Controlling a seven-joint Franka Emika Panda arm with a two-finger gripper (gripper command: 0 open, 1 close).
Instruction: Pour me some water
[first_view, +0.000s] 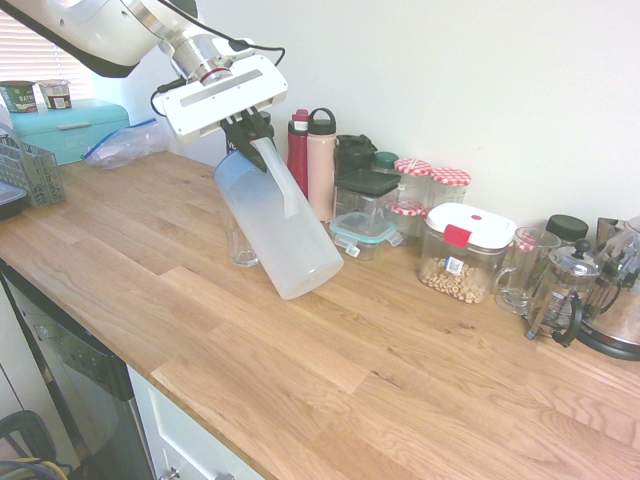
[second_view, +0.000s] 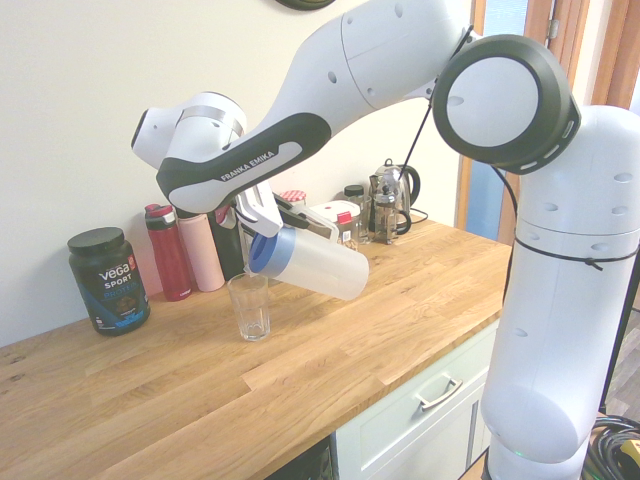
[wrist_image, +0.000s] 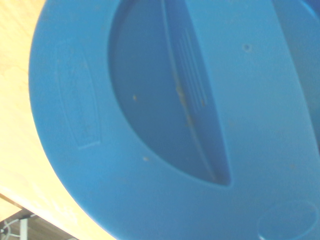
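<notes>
Tilting steeply, the frosted-white jug (second_view: 318, 265) is hanging from the gripper (first_view: 250, 133), whose fingers are clamped tight on the white handle (first_view: 275, 172) near the lid end. The jug's long axis is running from the blue lid (second_view: 266, 251), just below the gripper, outward and downward to the base, so the lid end is still higher than the base. The drinking glass (second_view: 249, 306) is standing upright directly beneath the lid's lower edge, apart from it. The water itself is not discernible inside the jug or the glass. Judged from this, pouring is requiring further tilt over the glass.
</notes>
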